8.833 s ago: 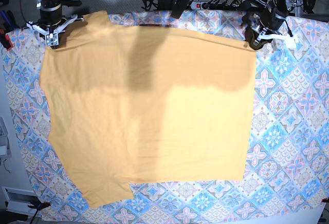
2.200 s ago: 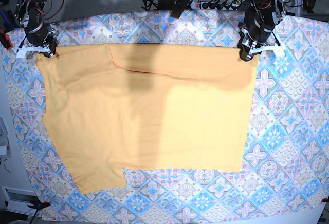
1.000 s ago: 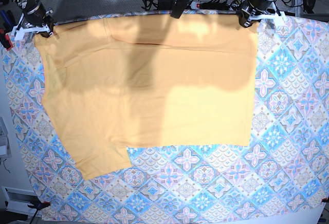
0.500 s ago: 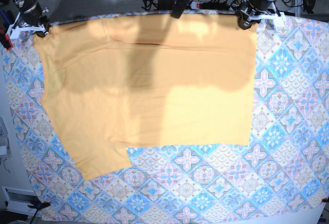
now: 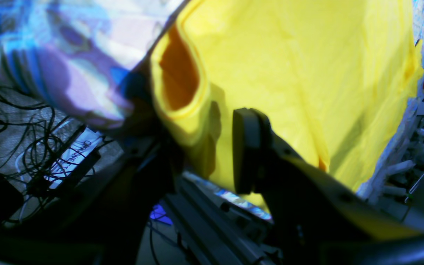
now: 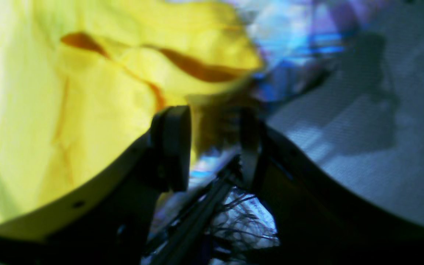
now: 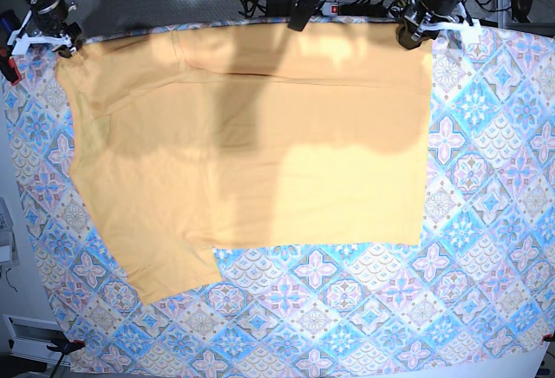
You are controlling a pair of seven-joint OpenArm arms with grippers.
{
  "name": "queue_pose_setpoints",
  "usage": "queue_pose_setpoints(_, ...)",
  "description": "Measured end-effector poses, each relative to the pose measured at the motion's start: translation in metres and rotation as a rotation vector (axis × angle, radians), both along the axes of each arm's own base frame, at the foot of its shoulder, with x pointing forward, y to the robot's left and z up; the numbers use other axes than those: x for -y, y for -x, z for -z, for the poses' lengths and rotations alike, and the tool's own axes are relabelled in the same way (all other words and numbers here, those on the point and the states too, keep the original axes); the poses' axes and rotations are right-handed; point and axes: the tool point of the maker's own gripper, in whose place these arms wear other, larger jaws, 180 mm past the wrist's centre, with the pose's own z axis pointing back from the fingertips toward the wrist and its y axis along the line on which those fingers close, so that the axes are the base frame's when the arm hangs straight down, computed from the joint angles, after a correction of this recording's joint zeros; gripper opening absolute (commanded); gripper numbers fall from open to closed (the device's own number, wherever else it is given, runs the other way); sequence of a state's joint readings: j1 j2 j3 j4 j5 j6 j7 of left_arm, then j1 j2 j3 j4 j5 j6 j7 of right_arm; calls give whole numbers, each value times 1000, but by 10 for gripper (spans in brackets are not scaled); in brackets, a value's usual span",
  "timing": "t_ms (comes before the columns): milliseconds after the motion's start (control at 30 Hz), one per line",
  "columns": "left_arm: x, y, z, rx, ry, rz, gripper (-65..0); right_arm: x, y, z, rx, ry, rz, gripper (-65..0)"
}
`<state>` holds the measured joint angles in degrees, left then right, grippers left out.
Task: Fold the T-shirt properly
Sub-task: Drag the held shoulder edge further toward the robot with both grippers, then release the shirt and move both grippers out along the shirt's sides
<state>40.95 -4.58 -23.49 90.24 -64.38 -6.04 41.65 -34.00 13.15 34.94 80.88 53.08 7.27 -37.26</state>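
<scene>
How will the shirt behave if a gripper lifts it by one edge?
The shirt looks soft and will probably hang floppy, since its edge curls and creases easily. It seems light, likely thin cloth. Its folded strip may slip open, as nothing visible fastens it.

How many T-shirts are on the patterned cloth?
1. The yellow T-shirt is spread across the patterned cloth, with its top edge between the two grippers. Another could be hidden underneath; I can't tell.
</scene>
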Motion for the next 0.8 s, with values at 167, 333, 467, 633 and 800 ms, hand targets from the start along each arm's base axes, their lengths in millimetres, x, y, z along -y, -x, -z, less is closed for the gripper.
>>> queue_pose_setpoints(167, -4, 5, -1, -19, 10, 4, -417, 15, 4, -7, 6, 38, 26, -426)
queue_pose_setpoints(333, -23, 16, -4, -64, 8, -5, -421, 16, 5, -8, 6, 37, 36, -427)
queue_pose_setpoints(467, -36, 34, 1, -141, -17, -20, -421, 16, 5, -8, 8, 37, 36, -427)
queue_pose_setpoints(633, -35, 46, 0, -146, -14, 11, -423, 16, 5, -8, 6, 36, 36, -427)
queue_pose_setpoints(800, -31, 27, -13, -83, -28, 38, -423, 17, 5, -8, 7, 38, 35, -428)
